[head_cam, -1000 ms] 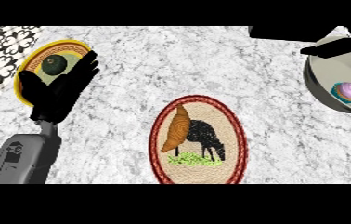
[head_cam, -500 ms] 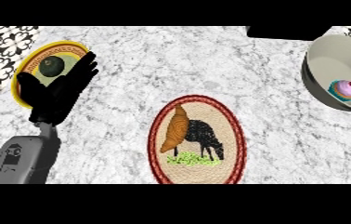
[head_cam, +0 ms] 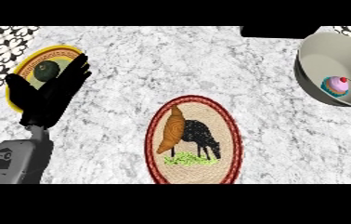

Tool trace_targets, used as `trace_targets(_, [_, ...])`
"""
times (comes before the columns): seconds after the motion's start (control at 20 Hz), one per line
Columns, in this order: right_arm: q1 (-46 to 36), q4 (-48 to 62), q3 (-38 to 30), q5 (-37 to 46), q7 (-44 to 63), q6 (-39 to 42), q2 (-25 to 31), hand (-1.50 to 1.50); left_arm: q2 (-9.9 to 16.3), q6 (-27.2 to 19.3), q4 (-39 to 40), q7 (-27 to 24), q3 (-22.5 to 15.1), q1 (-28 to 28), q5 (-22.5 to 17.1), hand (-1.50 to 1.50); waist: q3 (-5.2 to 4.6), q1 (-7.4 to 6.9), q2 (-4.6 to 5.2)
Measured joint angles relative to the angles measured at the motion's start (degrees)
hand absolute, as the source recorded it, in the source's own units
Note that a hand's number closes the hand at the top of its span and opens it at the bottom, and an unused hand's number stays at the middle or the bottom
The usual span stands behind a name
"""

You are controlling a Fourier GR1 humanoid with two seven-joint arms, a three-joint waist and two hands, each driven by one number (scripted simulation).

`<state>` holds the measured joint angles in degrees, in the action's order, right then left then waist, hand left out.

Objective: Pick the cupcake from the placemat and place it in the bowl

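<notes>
Open marble counter [head_cam: 205, 65] runs between the placemat [head_cam: 194, 140] and the bowl [head_cam: 322, 67], with nothing standing on it. At the left, the resting left hand [head_cam: 51, 95] overlaps the yellow plate [head_cam: 27, 67].

My counter [head_cam: 205, 65] looks like polished grey-veined marble. The placemat [head_cam: 195, 140] at lower centre seems woven, rough fibre. The bowl [head_cam: 316, 60] at right reads as smooth, matt grey. My left hand [head_cam: 49, 96] is matt black.

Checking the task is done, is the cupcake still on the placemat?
No, the cupcake sits inside the bowl, and the placemat holds a croissant.
</notes>
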<state>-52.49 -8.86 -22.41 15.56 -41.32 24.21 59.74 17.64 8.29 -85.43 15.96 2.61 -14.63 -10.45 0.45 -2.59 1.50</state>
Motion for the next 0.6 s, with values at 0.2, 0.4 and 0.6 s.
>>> trace_targets(0.2, [2.9, -0.7, -1.1, -1.7, -1.4, 4.3, 3.2, -1.50, 0.2, 0.0, 0.0, -0.2, 0.6, 0.7, -0.1, 0.00, 0.04, 1.01, -0.36])
trace_targets(0.4, [5.9, -1.6, -2.2, -3.9, -1.3, 8.4, 4.6, -1.50, 0.4, -0.1, 0.1, -0.5, 1.1, 2.1, -0.1, 0.00, 0.10, 2.26, -0.87])
trace_targets(0.6, [8.8, -2.4, -3.6, -6.8, 0.0, 12.3, 5.2, 1.50, 0.6, -0.5, 0.2, -0.5, 1.8, 2.7, -0.1, 0.00, 0.17, 3.75, -1.34])
